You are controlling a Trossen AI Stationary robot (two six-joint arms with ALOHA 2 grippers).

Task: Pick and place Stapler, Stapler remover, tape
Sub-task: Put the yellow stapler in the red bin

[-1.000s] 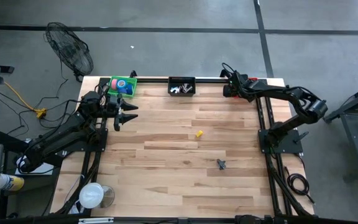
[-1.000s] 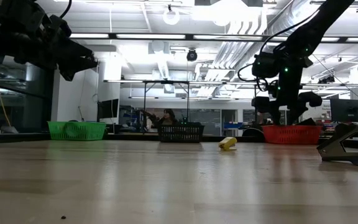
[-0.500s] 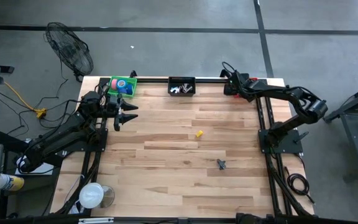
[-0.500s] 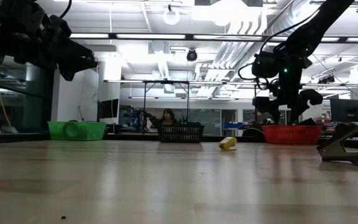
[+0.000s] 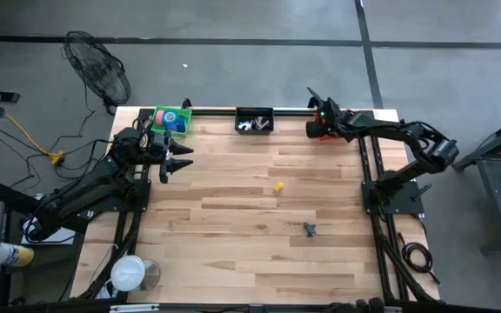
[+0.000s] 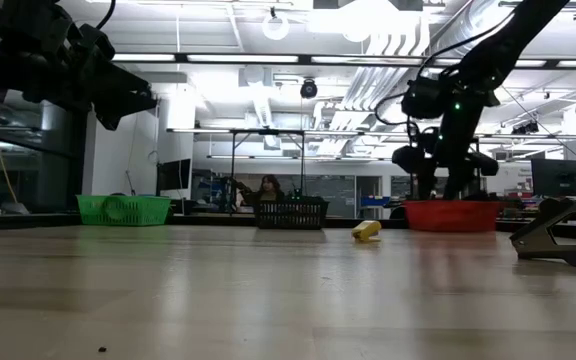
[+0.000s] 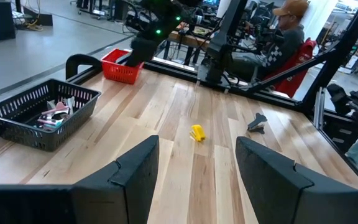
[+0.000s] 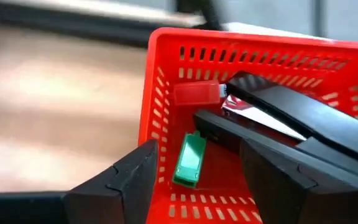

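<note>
Right claw [image 5: 314, 124] hangs over the red basket [image 5: 355, 118] at the far right corner of the desk [image 5: 250, 235], fingers [image 8: 123, 180] spread, nothing between them. Right wrist view looks straight down into that basket [image 8: 160, 124]: black stapler [image 8: 291, 118] lying inside, plus a small green piece [image 8: 189, 159] and a red piece [image 8: 197, 93] next to it; can't tell what those two are. Left claw [image 5: 174, 162] hovers near the far left of the desk, just beside the green basket [image 5: 171, 121], fingers [image 7: 135, 174] apart and empty. Green basket holds tape rolls [image 5: 172, 120]; blue, teal and pink show from above, the rest I can't make out. Small yellow piece [image 5: 278, 186] lies alone on the bare wood around mid-desk, well apart from all baskets; also seen in the low view [image 6: 366, 230] and the left wrist view [image 7: 197, 132]. Dark staple remover [image 5: 310, 229] sits on the desk nearer the front, right of centre, clear of everything. Black basket [image 5: 254, 120] at far centre edge has light-coloured items in it, too small to identify. Person seated behind the desk in the left wrist view [image 7: 284, 37].
</note>
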